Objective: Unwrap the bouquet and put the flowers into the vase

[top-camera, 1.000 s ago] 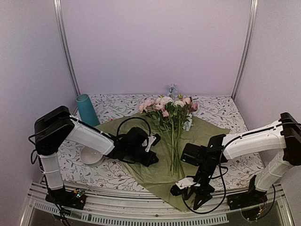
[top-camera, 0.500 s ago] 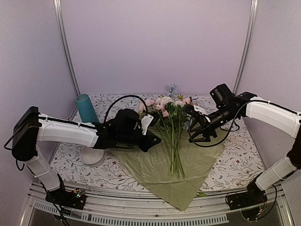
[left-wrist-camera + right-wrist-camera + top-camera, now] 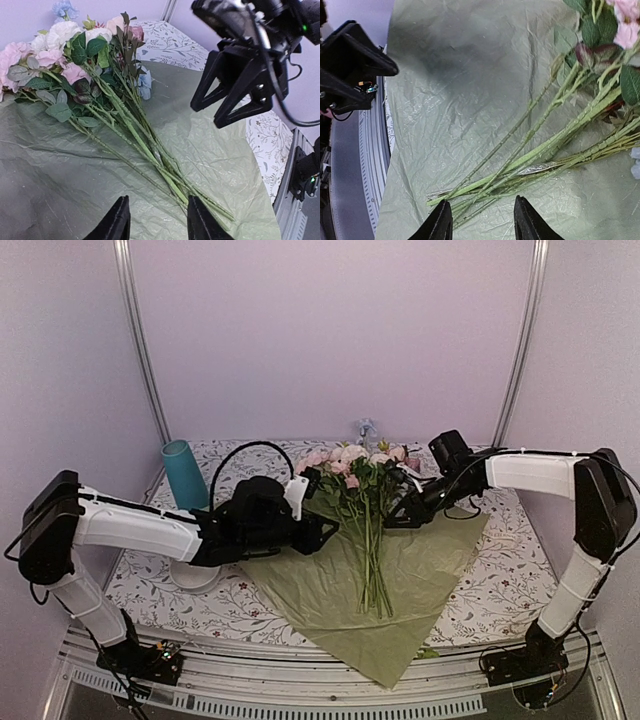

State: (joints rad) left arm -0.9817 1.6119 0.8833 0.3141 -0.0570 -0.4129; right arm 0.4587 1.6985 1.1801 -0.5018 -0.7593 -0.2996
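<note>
- The left pincer (image 3: 157, 202) is held open at a middling width, with nothing gripped between its fingers, and is poised low over the olive-green sheet (image 3: 55, 170).
- Just ahead of its fingertips the lower stems of the flowers (image 3: 115, 115) are crossed. The cut ends are seen off to its right, and the pink, cream and blue heads far ahead to its left.
- The right pincer (image 3: 482, 201) is likewise parted, and nothing is held in it. In the left wrist view it is seen beyond the stems, well apart from the left pincer.
- Directly ahead of the right pincer's fingertips the stem ends are laid on the sheet, near but not touched. The leaves and pink heads are found farther ahead, to its right.
- Whether either pincer's fingers rest on the sheet cannot be told with certainty.
- The flowers are laid flat on the spread sheet, between the two pincers.
- The vase (image 3: 185, 473) is stood upright on the patterned cloth (image 3: 500, 580), well behind the left pincer and off to its left, apart from the flowers.
</note>
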